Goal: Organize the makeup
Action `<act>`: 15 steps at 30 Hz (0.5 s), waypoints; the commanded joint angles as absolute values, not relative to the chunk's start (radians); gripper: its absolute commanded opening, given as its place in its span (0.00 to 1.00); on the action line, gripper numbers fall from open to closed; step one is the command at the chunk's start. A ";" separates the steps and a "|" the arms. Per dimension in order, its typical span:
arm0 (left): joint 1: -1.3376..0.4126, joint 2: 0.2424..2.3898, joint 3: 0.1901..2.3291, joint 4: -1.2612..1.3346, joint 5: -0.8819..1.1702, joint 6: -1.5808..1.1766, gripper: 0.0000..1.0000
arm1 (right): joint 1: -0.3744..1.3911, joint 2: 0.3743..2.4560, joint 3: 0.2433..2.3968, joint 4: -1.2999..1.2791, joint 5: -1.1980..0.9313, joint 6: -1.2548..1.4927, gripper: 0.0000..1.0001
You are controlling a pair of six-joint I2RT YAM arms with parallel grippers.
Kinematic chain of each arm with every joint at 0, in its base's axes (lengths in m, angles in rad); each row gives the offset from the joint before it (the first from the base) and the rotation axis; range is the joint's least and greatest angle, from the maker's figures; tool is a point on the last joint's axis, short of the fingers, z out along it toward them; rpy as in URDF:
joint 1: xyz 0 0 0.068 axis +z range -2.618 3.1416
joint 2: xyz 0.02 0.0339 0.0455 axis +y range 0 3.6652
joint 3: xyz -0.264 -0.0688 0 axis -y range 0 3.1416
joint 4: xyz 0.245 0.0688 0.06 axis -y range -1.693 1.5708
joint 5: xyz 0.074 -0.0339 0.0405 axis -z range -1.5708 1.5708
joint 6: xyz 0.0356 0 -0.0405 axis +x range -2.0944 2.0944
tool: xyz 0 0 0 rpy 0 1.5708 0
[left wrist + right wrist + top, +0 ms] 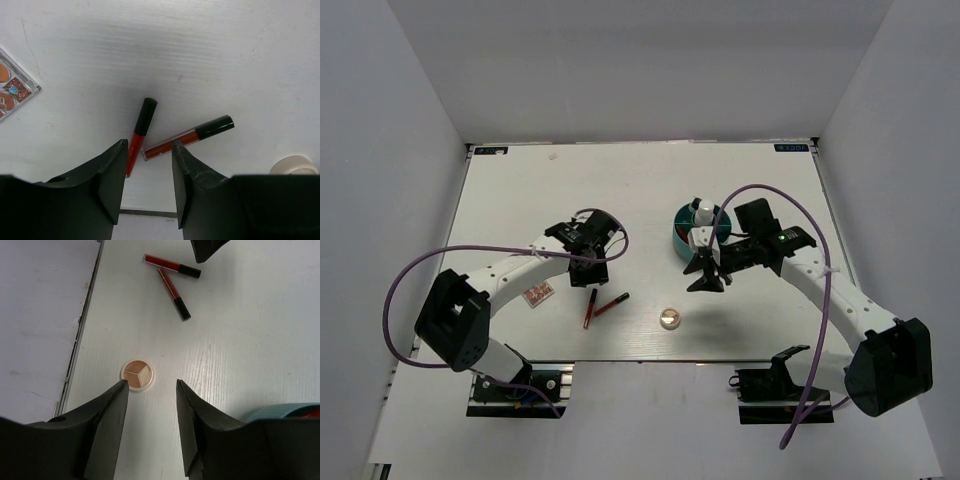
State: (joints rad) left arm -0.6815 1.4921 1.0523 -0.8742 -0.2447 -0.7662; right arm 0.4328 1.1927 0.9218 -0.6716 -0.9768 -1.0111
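Observation:
Two thin red sticks with black caps [140, 131] [192, 136] lie touching in a V on the white table, just beyond the tips of my left gripper [148, 144], which hovers open and holds nothing. The top view shows the sticks [601, 306] below that gripper [588, 276]. A round compact [137, 374] with tan and brown pans lies just past the left fingertip of my right gripper [151, 384], which is open and empty. The square palette [538, 294] lies left of the sticks. A white bottle [705, 211] stands in the teal cup [680, 238].
The teal cup's rim [282, 410] shows at the right edge of the right wrist view. The table's near edge [640, 361] runs just below the compact [670, 318]. Both arms' purple cables loop over the table sides.

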 commanded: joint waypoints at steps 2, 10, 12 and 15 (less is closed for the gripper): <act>-0.667 1.456 0.997 -0.827 -0.201 -0.749 0.50 | 0.482 1.241 0.982 -0.678 -0.945 -1.055 0.49; -0.637 1.539 1.020 -0.801 -0.152 -0.698 0.47 | 0.535 1.258 0.986 -0.670 -0.916 -1.055 0.49; -0.627 1.562 1.020 -0.796 -0.135 -0.683 0.47 | 0.540 1.258 0.985 -0.667 -0.913 -1.054 0.49; -0.617 1.592 1.019 -0.793 -0.123 -0.657 0.47 | 0.542 1.250 0.980 -0.663 -0.907 -1.049 0.50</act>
